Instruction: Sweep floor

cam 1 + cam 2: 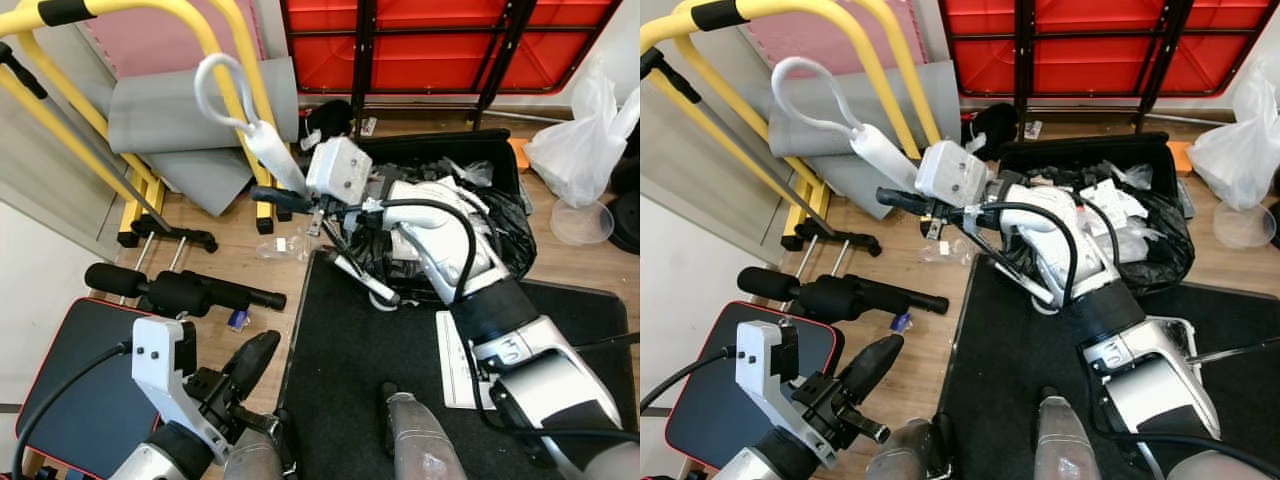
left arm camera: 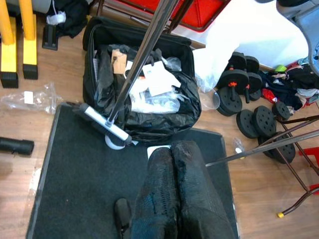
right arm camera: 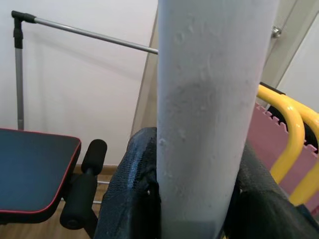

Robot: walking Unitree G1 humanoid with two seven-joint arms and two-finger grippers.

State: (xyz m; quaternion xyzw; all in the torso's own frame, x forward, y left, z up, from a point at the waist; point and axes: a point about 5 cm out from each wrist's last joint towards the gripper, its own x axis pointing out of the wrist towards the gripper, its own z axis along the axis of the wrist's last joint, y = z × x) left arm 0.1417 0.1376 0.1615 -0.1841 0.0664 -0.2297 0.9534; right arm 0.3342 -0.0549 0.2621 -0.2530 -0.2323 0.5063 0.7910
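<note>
The broom (image 1: 262,140) stands tilted, its white handle clamped in my right gripper (image 1: 285,197), its head (image 2: 106,124) on the black mat (image 1: 350,380) beside the rubbish-filled bin bag (image 2: 174,117). My left gripper (image 2: 172,194) hangs clenched, empty. Sweeping looks unfinished: a plastic wrapper (image 1: 278,245) lies on the floor.

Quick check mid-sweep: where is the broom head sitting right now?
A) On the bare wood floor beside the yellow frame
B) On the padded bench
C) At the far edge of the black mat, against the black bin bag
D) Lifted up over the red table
C: the broom head rests at the far edge of the black mat, right against the black bin bag.
</note>
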